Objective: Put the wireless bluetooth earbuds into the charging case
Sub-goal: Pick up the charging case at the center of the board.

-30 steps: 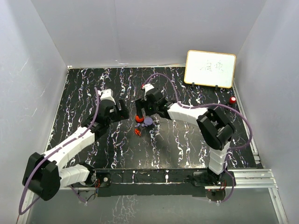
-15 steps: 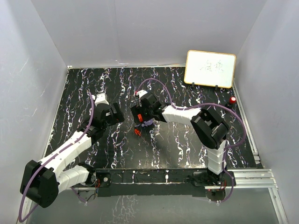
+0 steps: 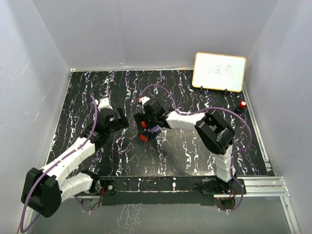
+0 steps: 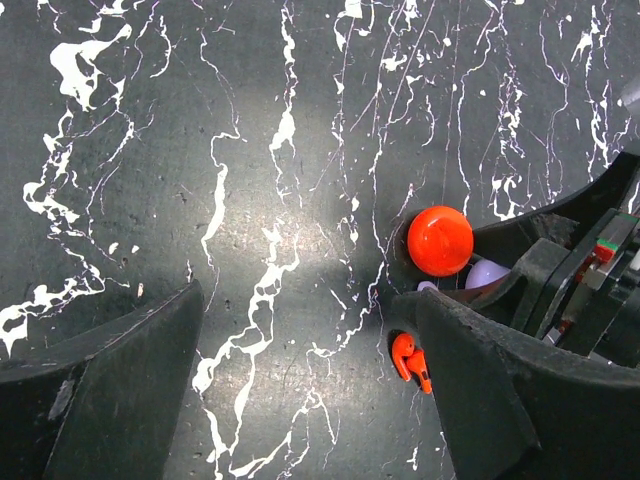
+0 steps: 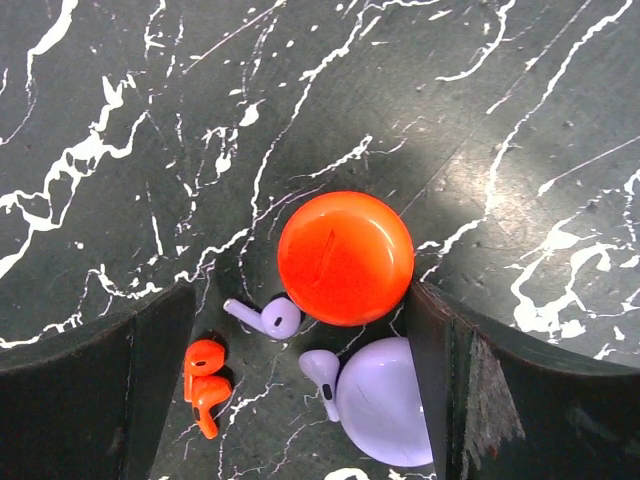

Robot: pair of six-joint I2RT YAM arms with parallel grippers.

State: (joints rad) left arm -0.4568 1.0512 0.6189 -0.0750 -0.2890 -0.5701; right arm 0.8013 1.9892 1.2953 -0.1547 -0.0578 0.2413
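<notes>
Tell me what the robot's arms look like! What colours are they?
Both the left arm and the right arm are made of chunky white tubes joined by big, rounded black joints. A thin purple cable loops along each one. The jaws at the ends are thick, rough and black, with flattish inner faces.

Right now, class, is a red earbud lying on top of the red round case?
No, the red earbuds lie on the black tabletop, apart from the red round case.
</notes>
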